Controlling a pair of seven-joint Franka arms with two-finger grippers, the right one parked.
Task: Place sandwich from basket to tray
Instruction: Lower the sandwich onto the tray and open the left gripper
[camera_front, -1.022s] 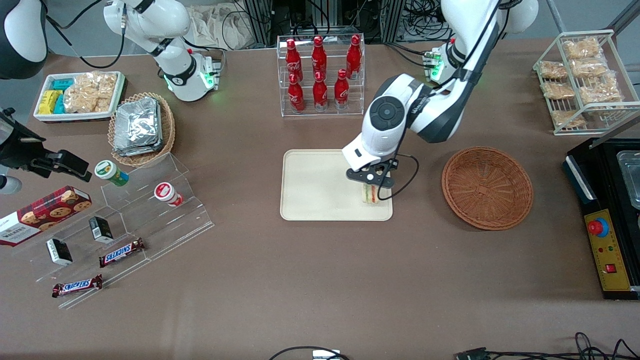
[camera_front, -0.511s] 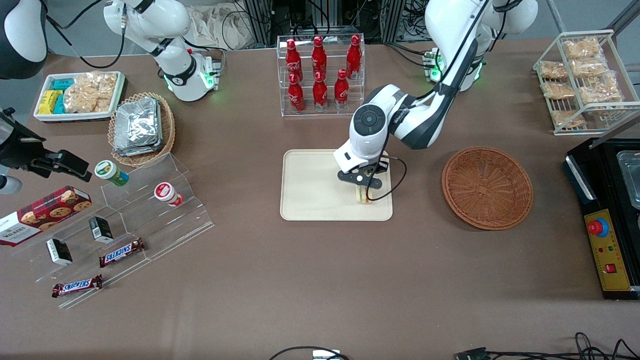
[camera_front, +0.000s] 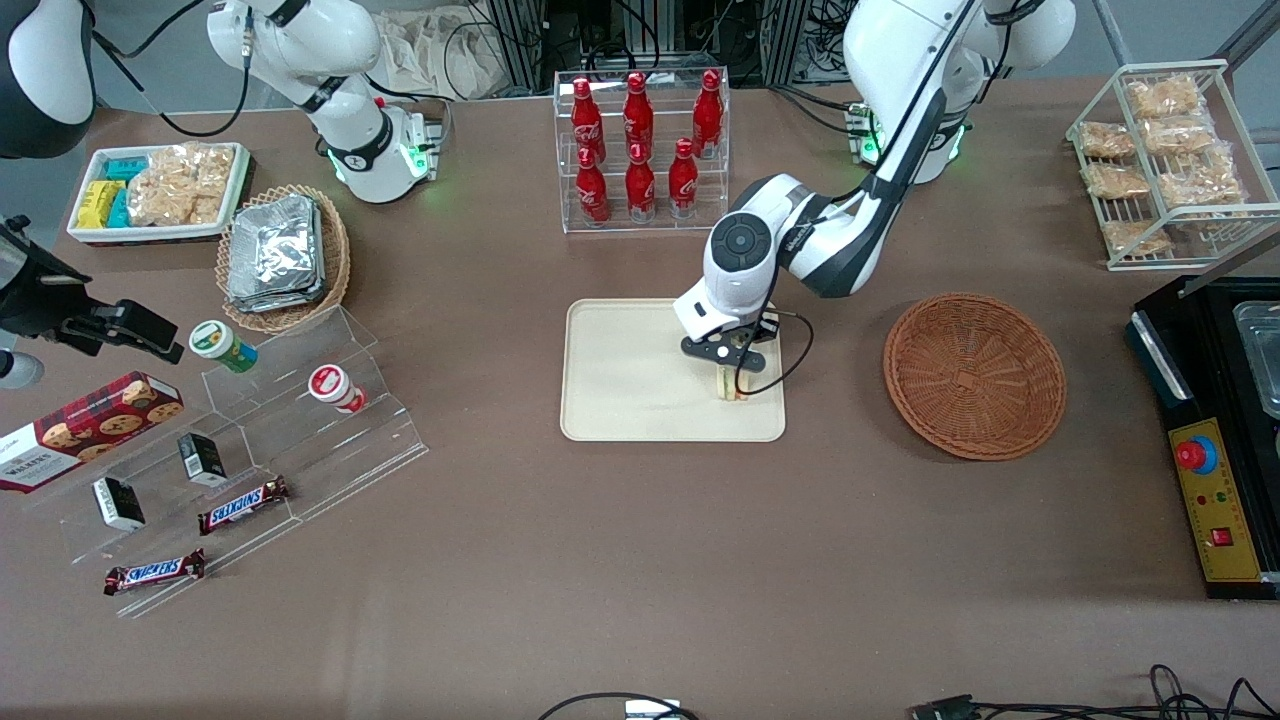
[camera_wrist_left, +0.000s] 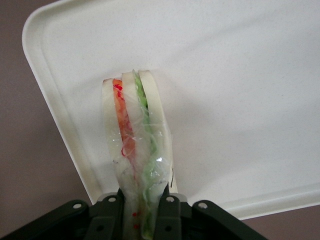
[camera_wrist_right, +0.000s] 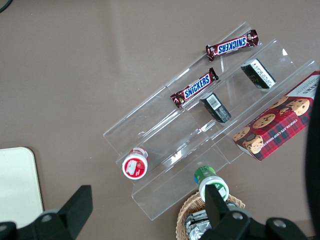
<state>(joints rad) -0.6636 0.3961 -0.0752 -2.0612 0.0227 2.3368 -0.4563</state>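
Observation:
My left gripper (camera_front: 732, 375) is shut on the sandwich (camera_front: 733, 387), a plastic-wrapped wedge of white bread with orange, green and red filling. It holds the sandwich upright over the cream-beige tray (camera_front: 620, 395), at the tray's end nearest the basket, with the wedge's tip down at the tray surface. In the left wrist view the sandwich (camera_wrist_left: 135, 145) is pinched between the black fingers (camera_wrist_left: 170, 217) of the gripper (camera_wrist_left: 140, 220) above the tray (camera_wrist_left: 240, 100), close to a rounded corner. The reddish-brown wicker basket (camera_front: 975, 375) stands beside the tray, toward the working arm's end, with nothing in it.
A clear rack of red bottles (camera_front: 640, 140) stands farther from the front camera than the tray. A tan basket of foil packets (camera_front: 282, 255), a white tray of snacks (camera_front: 155, 190) and a clear stepped shelf (camera_front: 250, 440) lie toward the parked arm's end. A wire rack (camera_front: 1170, 160) and black box (camera_front: 1215, 440) lie toward the working arm's end.
My left gripper has carried the sandwich a little farther in over the tray from the basket's side, then settled; between half a second ago and now it barely shifts.

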